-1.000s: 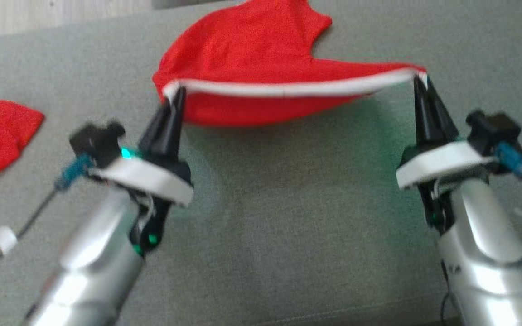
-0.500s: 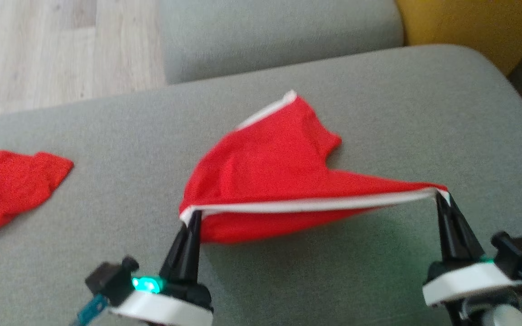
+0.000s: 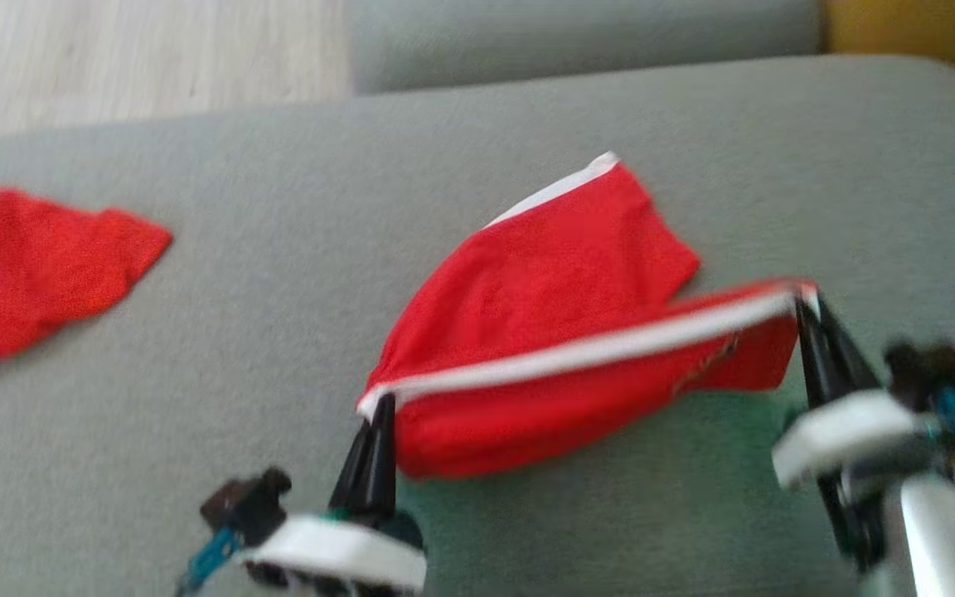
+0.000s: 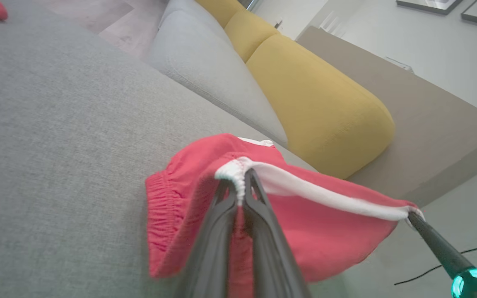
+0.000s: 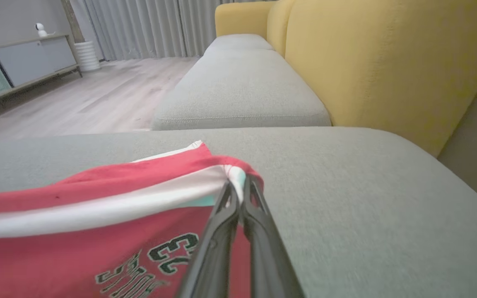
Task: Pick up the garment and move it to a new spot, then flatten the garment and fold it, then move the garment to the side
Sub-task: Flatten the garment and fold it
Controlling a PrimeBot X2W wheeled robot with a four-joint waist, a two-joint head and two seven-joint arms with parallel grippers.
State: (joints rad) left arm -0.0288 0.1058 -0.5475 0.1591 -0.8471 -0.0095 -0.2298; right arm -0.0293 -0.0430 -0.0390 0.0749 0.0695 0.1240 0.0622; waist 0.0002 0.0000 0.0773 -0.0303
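Grey seat cushion [image 3: 196, 431] is the work surface. The garment [image 3: 560, 265], red shorts, sits just right of centre in the head view. Its far leg rests on the cushion toward 12 o'clock and its near edge is lifted. A second red cloth [image 3: 38, 257] lies well apart at 9 o'clock. The white side stripe is stretched between my grippers, I judge to keep the fabric spread for flattening. Left gripper [image 3: 380, 406], 7 o'clock, is pinched on one stripe end. Right gripper [image 3: 802, 305], 3 o'clock, is pinched on the other. Versus half a second ago (camera shifted too), the stripe slopes up toward the right gripper and a panel hangs below it.
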